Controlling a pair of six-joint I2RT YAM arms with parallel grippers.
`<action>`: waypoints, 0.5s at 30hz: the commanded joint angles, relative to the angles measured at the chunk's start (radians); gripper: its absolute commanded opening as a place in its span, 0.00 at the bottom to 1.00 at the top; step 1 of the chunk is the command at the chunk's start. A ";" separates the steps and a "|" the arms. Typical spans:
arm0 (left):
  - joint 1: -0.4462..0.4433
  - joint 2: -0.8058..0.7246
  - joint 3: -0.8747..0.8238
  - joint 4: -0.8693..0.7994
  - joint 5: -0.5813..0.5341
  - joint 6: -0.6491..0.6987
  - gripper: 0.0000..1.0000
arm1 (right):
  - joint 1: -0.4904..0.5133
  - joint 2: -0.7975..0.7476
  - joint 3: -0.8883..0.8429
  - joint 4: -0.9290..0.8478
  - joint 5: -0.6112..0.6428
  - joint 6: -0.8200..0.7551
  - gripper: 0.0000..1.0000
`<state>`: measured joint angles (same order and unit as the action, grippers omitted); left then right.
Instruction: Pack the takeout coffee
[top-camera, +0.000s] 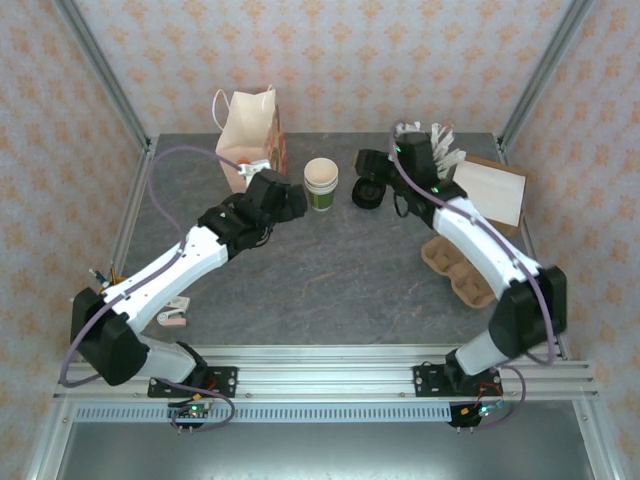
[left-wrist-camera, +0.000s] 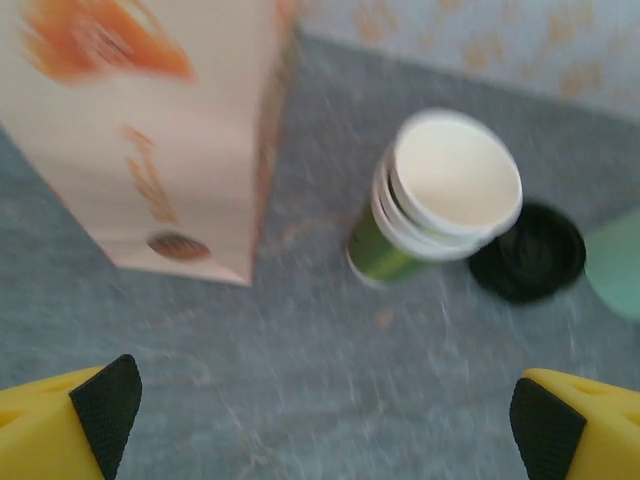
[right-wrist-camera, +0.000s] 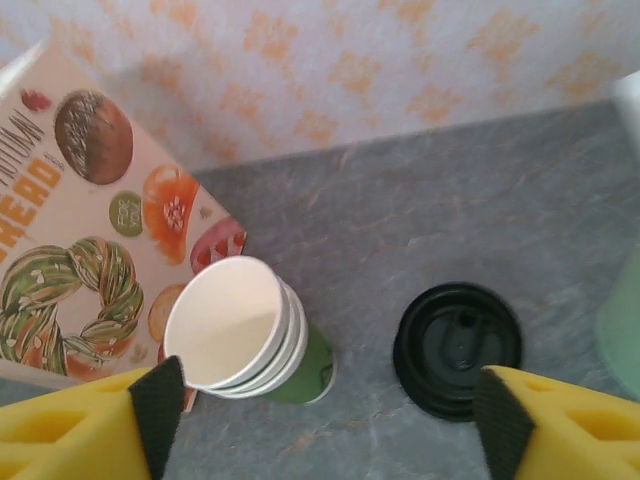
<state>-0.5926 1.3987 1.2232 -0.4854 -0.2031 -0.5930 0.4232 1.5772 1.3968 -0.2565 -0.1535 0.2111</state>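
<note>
Right tool (right-wrist-camera: 330, 415), jaws apart, near black lid (right-wrist-camera: 458, 348), stacked paper cups (right-wrist-camera: 240, 335) beside

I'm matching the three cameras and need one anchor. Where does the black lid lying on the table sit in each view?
Top external: the black lid lies right of centre toward the back, just right of the cup stack.
Left wrist: right side, mid-height, beside the stack's base.
Right wrist: lower centre-right, with bare table between it and the stack.
Shared landmark: the green cup stack, directly left of the lid in every view.
</note>
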 joint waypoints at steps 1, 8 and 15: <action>0.025 0.000 -0.022 0.042 0.233 0.086 1.00 | 0.041 0.142 0.172 -0.279 0.024 -0.026 0.76; 0.086 0.128 -0.011 0.143 0.441 0.121 1.00 | 0.078 0.423 0.532 -0.477 0.060 -0.030 0.67; 0.087 0.168 -0.047 0.197 0.299 0.169 1.00 | 0.102 0.603 0.783 -0.612 0.128 -0.045 0.49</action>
<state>-0.5083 1.5776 1.1908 -0.3489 0.1516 -0.4644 0.5114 2.1567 2.1044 -0.7513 -0.0891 0.1814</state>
